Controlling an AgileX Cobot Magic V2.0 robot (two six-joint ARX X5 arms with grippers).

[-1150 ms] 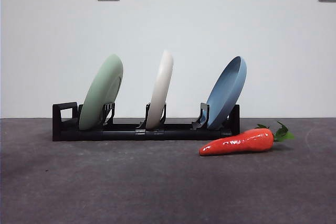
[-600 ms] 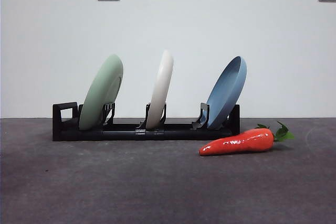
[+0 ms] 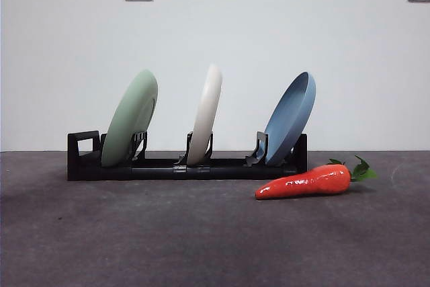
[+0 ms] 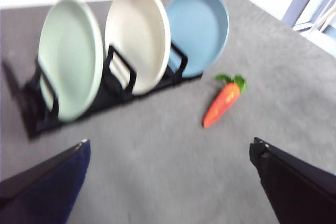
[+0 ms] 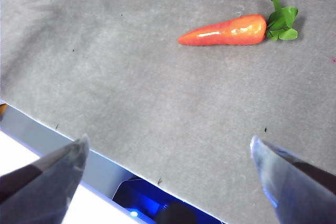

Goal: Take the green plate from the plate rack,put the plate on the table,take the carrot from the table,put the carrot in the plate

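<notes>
The green plate stands tilted in the left slot of the black plate rack. It also shows in the left wrist view, blurred. The carrot lies on the table in front of the rack's right end, leaves pointing right. It shows in the left wrist view and the right wrist view. My left gripper is open and empty, well back from the rack. My right gripper is open and empty above the table's near edge, short of the carrot. Neither gripper shows in the front view.
A cream-white plate stands in the rack's middle slot and a blue plate in its right slot. The rack's loop handle is at its left end. The table's near edge shows in the right wrist view.
</notes>
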